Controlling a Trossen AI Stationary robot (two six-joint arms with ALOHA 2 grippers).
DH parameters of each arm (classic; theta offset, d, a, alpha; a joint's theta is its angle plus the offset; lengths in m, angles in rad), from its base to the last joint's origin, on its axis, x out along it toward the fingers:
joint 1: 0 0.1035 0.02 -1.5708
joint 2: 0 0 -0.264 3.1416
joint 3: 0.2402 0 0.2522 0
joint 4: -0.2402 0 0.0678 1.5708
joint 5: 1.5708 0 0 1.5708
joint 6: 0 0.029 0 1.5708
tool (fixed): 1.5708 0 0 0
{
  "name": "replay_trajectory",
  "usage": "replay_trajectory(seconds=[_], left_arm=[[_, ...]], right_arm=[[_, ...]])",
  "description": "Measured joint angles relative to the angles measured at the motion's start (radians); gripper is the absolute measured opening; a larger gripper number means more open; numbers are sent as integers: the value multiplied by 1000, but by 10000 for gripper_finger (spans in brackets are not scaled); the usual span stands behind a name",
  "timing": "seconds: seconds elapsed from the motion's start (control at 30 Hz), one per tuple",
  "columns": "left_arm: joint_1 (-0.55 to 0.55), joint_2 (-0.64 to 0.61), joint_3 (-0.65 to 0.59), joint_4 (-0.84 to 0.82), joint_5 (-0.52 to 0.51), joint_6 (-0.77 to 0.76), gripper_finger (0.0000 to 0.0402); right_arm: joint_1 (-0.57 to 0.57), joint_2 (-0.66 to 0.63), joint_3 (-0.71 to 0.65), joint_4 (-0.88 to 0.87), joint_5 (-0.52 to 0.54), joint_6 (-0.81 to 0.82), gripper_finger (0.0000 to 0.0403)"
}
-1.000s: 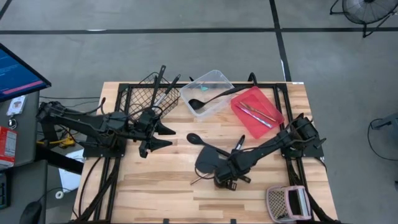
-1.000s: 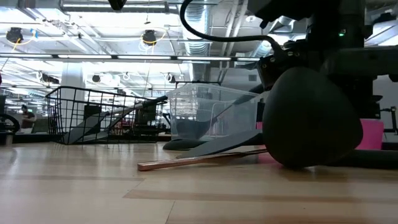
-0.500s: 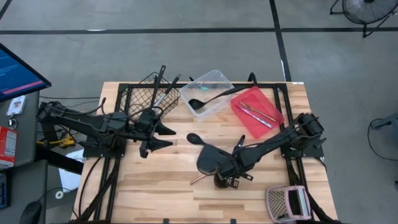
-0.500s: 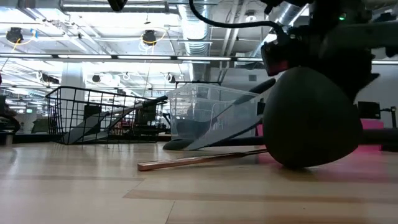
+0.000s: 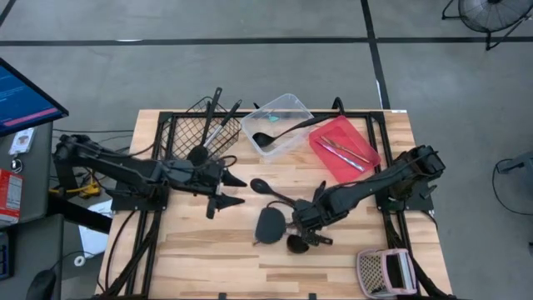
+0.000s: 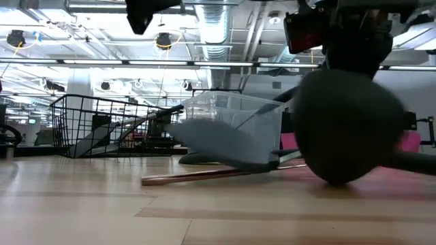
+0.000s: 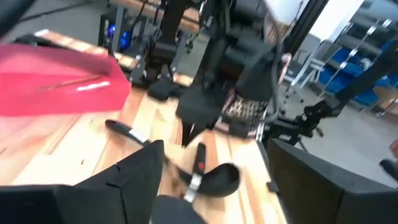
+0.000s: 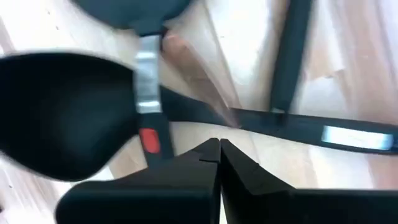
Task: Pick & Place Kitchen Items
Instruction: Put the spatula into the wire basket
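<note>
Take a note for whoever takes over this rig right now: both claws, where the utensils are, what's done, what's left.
Left claw: open, empty, over the table left of centre, pointing toward the loose utensils.
Right claw: shut, low among those utensils; nothing visible between its fingers.
Done: long-handled utensils in the wire basket, a ladle in the clear tub, thin pieces in the red tray.
Left: a black spoon, a spatula, a small ladle and a copper-coloured stick lie mid-table.
</note>
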Motion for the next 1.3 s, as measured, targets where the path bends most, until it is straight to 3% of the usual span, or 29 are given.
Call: replay_trajectory(seconds=[0.43,0.63,0.83,0.93,1.1,1.3], left_arm=[[0,138,0,-2,38,2,293],[0,127,-1,-6,78,-13,293],[6,127,0,-1,90,-22,293],[6,131,0,-3,95,-38,293],[6,131,0,-1,95,-40,293],[6,131,0,-1,95,-62,293]], right_arm=[[8,58,0,10,-11,1,10],[111,52,1,-24,-29,37,90],[142,57,-88,110,-58,111,204],[145,57,-132,139,-61,149,242],[142,57,-189,233,-59,152,241],[142,47,-276,325,-43,153,192]])
